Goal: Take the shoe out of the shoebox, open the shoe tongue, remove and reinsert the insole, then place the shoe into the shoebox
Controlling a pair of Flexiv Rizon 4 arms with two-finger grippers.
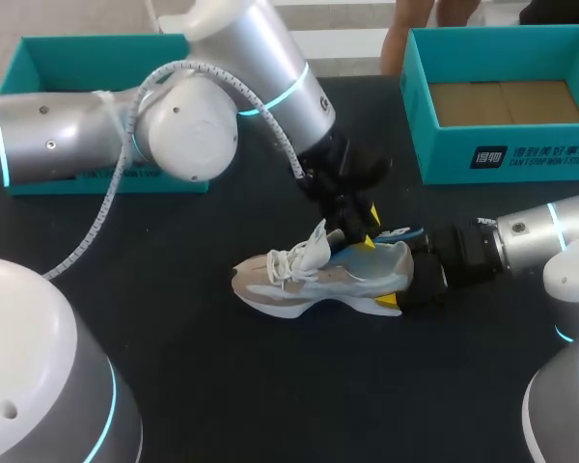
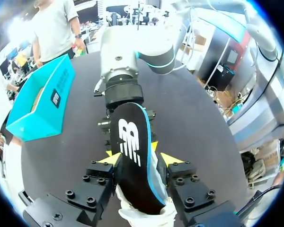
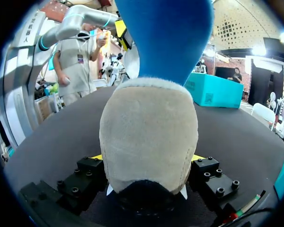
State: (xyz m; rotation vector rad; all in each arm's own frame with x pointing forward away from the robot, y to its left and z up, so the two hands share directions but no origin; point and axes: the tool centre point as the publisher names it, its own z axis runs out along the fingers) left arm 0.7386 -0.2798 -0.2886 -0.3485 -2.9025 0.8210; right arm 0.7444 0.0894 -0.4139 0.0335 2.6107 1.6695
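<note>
Black tabletop (image 1: 222,386), with an open teal shoebox (image 1: 502,159) off at the far side of the right arm and a second teal box (image 1: 77,58) back behind the left arm.

Progress looks roughly midway to me. The shoe (image 1: 299,280) is out of the shoebox and sitting on its sole on the tabletop. The tongue seems to be pulled open, with the white laces flopped up loose. The insole (image 2: 132,156) is the part in play. It's black with a blue edge, sticking up out of the shoe's opening, and the left fingers (image 2: 172,158) are pinched on it from both sides. Honestly can't tell if it's on its way out or going back in. Either way, it's not seated yet, and the shoe isn't boxed yet either.

The right fingers (image 3: 210,175) are clamped on the beige heel, one on each side, steadying the shoe.

Direction: the heel sits between the right fingers and the toe points straight away from them. So the long axis runs in line with the right arm, across the tabletop.
</note>
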